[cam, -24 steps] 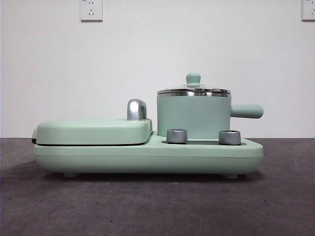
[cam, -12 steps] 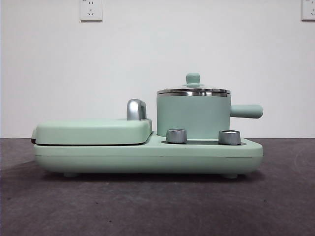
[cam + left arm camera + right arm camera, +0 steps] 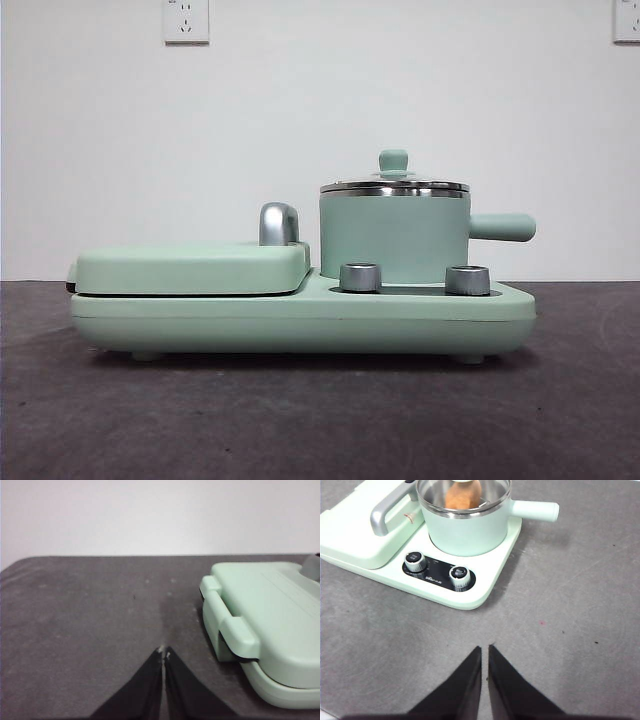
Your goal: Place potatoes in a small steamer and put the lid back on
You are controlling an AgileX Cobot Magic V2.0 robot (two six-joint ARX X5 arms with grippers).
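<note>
We see the pot (image 3: 393, 238) standing on the right-hand part of a mint-green cooker base (image 3: 300, 315), which sits on the dark grey tabletop (image 3: 300, 420). The lid (image 3: 394, 184) rests flat on the pot's steel rim, its small green knob upright in the middle. Through the glass, in the right wrist view, we make out the potato (image 3: 462, 494) lying inside the pot, orange-brown and partly hidden by the knob. The pot's stubby handle (image 3: 502, 227) points toward the right end of the base. Two metal dials (image 3: 360, 277) stand on the base just in front of the pot. On the left part of the base lies a flat green griddle cover (image 3: 190, 268), closed, with a chrome handle (image 3: 277, 224) rising at its right edge beside the pot. Our left gripper (image 3: 163, 652) hangs over bare tabletop near the cooker's left end, its jaws pressed together with nothing between them. Our right gripper (image 3: 485, 650) hangs over bare tabletop in front of the dials, well apart from the cooker, its jaws likewise pressed nearly together and holding nothing. Neither shows in the front view.
</note>
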